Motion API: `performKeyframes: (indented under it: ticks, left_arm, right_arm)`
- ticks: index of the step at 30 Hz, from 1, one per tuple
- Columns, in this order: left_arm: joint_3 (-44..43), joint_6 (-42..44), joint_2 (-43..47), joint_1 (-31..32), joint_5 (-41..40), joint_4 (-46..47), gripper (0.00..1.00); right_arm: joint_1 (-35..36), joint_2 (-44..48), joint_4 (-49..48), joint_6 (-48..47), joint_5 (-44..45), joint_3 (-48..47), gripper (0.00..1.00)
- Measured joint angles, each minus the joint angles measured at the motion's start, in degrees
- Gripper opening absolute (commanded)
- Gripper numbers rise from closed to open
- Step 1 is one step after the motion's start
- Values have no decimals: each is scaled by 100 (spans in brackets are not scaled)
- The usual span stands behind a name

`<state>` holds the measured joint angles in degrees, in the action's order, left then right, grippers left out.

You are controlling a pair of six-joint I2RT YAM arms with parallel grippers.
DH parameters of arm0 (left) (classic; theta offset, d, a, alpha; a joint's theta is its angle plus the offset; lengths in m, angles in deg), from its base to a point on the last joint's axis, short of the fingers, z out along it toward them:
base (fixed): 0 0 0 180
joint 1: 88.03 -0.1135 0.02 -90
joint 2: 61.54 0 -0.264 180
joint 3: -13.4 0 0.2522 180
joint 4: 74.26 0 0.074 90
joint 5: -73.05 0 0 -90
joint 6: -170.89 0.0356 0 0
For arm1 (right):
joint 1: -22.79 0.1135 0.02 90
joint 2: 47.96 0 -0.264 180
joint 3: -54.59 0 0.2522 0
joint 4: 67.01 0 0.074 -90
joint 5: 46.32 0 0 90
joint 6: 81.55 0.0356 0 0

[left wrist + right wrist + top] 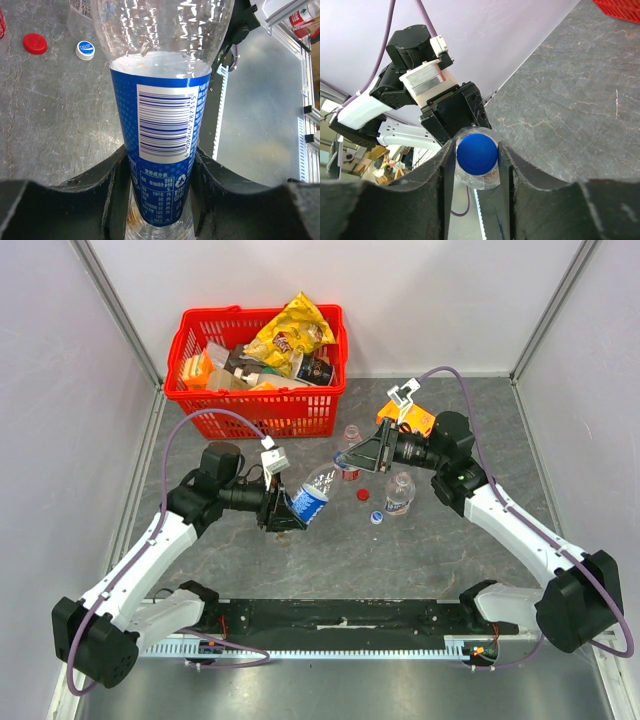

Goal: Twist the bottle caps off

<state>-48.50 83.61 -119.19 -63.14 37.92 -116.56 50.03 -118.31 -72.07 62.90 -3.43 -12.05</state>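
I am holding the blue-labelled bottle [162,125] in the left gripper [290,508], its fingers clamping the label, with the bottle tilting above the middle of the table [420,560]. The right gripper [476,165] is pinching the blue cap [477,152] on its neck. A red cap [363,494] and a pale cap [377,517] are lying just right of it, beside the plain bottle [399,493] standing there.

Centre of top frame is blocked: blue-labelled bottle [312,498] is held by left gripper [296,508] w/ right gripper [345,460] at its cap end, so no way across. Just right of it, room is taken by red-labelled bottle [350,473], plain bottle [399,493], red cap [363,494], pale cap [377,517]. Upper left is closed off by red basket [262,412]. Bare table [400,570] is left at lower centre & upper right.
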Motion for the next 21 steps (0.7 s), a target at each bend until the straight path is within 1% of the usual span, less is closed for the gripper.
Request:
performKeyframes:
  ticks: [5,9,13,21]
  left_arm:
    - [0,22,0,13,2,15,50]
    - [0,24,0,39,-42,2,50]
    - [0,26,0,52,-68,-2,50]
    - [0,39,0,63,-39,-55,49]
  right_arm:
    - [-11,2,-37,28,7,28,32]
    - [-11,2,-107,59,20,83,13]
    - [-11,2,-146,52,20,103,1]
    - [-15,33,-468,35,-11,284,0]
